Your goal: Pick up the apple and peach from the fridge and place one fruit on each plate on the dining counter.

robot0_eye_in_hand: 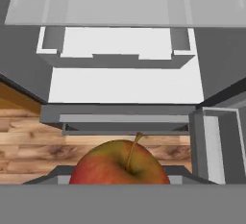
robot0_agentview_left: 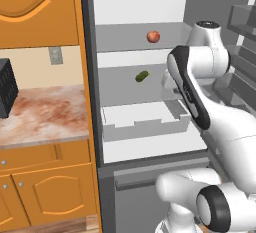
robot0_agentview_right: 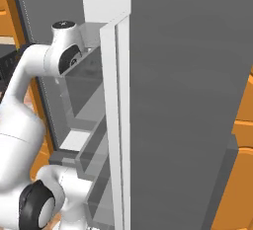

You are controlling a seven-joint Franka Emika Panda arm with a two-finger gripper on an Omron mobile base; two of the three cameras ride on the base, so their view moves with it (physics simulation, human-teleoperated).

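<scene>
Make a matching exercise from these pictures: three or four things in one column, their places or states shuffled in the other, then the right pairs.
Things:
1. apple
2. peach
3. green vegetable
4. white drawer

Places or states:
A. on the middle fridge shelf
B. pulled partly out, below the shelves
C. close up at the bottom of the hand view, stem up
D. on the upper fridge shelf

Pairs: 1-C, 2-D, 3-A, 4-B

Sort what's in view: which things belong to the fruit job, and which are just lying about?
Job:
- apple, close up at the gripper in the hand view
- peach, on an upper fridge shelf

Lying about:
- small green item, shelf below the peach
- white drawer
- black appliance on the side counter
</scene>
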